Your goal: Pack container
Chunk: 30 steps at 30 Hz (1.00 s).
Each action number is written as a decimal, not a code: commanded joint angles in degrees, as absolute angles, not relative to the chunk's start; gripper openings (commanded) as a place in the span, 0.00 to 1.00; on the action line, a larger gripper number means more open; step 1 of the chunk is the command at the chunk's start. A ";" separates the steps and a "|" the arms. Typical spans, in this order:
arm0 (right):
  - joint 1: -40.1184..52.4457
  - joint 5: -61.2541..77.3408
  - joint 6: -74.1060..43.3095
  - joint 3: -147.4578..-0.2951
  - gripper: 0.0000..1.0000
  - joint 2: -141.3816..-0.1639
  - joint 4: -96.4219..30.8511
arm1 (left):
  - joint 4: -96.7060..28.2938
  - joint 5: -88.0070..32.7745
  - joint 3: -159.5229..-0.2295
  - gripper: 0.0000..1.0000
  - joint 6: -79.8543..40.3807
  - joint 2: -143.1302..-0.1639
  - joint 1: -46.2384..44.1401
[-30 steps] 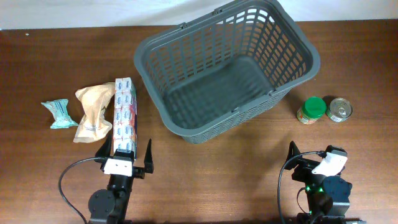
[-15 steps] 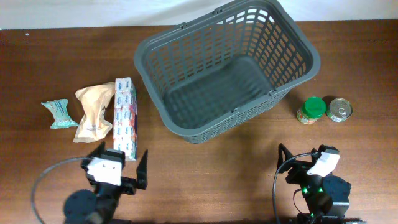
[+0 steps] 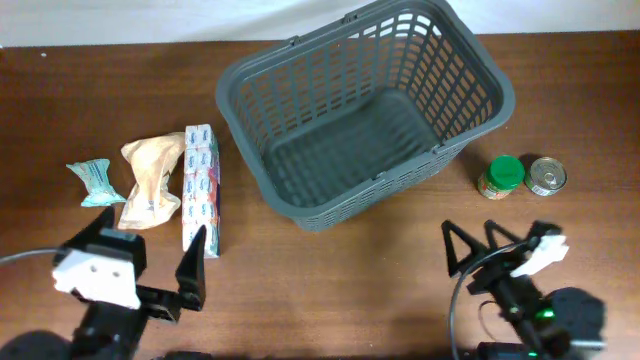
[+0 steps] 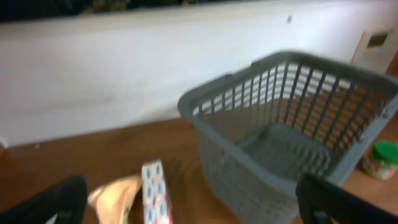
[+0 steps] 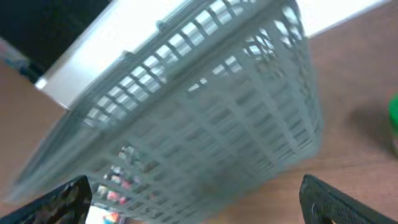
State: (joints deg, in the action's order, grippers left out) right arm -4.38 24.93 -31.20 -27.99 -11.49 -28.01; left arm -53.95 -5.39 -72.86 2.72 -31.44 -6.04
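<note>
Your left gripper (image 3: 150, 238) and right gripper (image 3: 468, 232) both stand with fingers wide apart, holding nothing. The container (image 3: 330, 90) sits upright ahead of both sets of fingers, between them, touching neither.

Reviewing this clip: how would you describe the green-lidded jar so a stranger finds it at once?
Start at the large dark grey basket. Right of it two small round things stand side by side on the table. The jar is the one nearer the basket, with a bright green lid; the tin can beside it has a bare metal top.
</note>
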 commanded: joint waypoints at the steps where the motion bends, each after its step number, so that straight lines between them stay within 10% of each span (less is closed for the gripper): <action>1: -4.03 26.98 -21.58 -47.79 0.99 -23.57 -35.94 | -60.88 -3.38 -79.75 0.99 2.09 -40.86 -6.24; 14: -4.03 26.28 -3.27 -115.09 0.92 -72.51 -78.48 | -69.30 -17.15 -92.36 0.96 2.11 -55.02 -6.24; 19: -4.03 26.26 -5.87 -122.06 0.59 -80.99 -79.26 | -74.63 -22.00 -92.36 0.33 0.25 -56.40 -6.26; 21: -4.03 25.15 -7.84 -123.02 0.27 -83.70 -79.33 | -78.06 -22.11 -92.36 0.02 -0.49 -57.14 -6.28; 22: -4.03 24.14 -8.93 -123.04 0.06 -84.66 -79.33 | -79.66 -22.13 -92.36 0.02 -0.49 -57.49 -6.28; 30: -4.01 22.52 -10.17 -123.04 0.04 -92.05 -79.79 | -83.40 -18.26 -92.36 0.02 -0.95 -59.55 -12.88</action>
